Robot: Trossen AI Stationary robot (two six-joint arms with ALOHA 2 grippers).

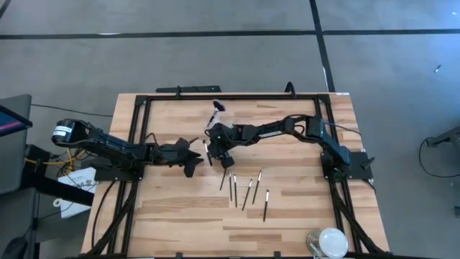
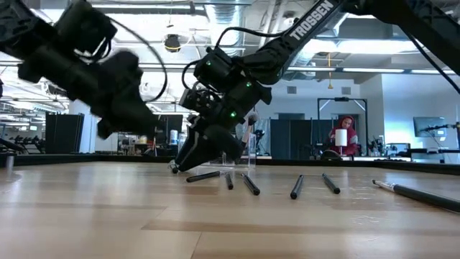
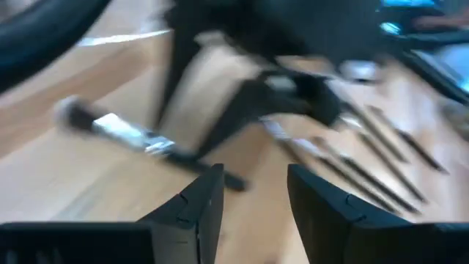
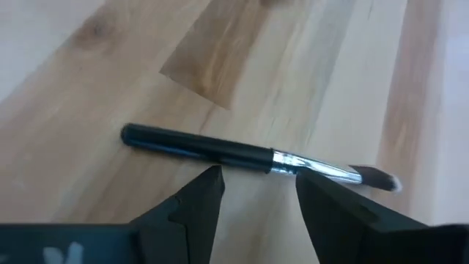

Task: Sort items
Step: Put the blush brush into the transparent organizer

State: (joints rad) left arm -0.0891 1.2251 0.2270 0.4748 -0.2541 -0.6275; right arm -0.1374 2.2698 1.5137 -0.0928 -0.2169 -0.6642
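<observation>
On the pale wood-grain table (image 4: 88, 66), the right tool (image 4: 256, 192) straddles, part-open, a glossy black-handled, silver-ferruled brush (image 4: 220, 152).

Black-handled, silver-ferruled brush (image 4: 220, 151) on light wood table (image 4: 88, 88).

Two dark six-joint arms, matte black housings, black cables looped along the links. White "TROSSEN" lettering on the right arm's link; small green indicator lights at its wrist. Each gripper, left gripper (image 3: 253, 202) and right gripper (image 4: 256, 194), has two black angular fingers.
</observation>
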